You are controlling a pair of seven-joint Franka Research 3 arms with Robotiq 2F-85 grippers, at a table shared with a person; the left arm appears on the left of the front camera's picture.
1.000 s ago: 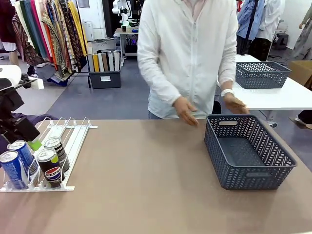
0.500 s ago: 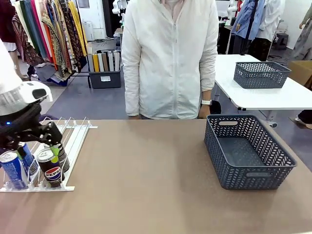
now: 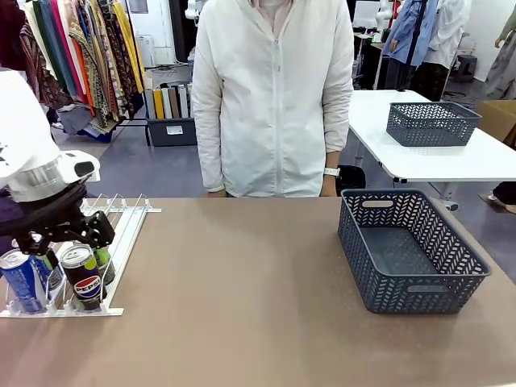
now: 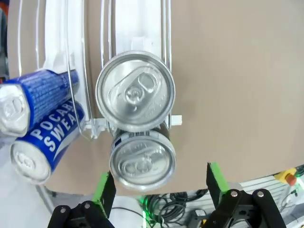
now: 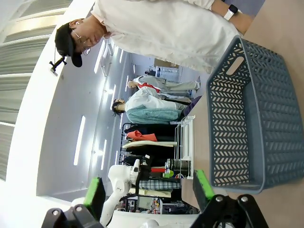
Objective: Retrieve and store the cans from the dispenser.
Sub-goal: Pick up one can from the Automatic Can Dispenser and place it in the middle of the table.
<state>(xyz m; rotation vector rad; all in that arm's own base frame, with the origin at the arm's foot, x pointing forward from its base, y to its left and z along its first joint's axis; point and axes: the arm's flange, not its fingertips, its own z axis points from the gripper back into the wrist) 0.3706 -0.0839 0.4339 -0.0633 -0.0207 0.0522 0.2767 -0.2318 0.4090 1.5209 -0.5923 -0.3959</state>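
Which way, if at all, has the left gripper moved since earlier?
Yes: the left gripper shifted right across the dispenser, now over its right lane's cans.

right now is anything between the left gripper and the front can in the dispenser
Nothing visible. The open left gripper hangs right above the front can, whose silver top is uncovered. A second can stands right behind it.

The dispenser (image 3: 122, 230) is white. In it, the blue can (image 4: 50, 140) carries white lettering; the black can (image 3: 84, 282) carries a red-white-blue logo. Right of the dispenser, the basket (image 3: 379, 266) is dark grey, herringbone-perforated.
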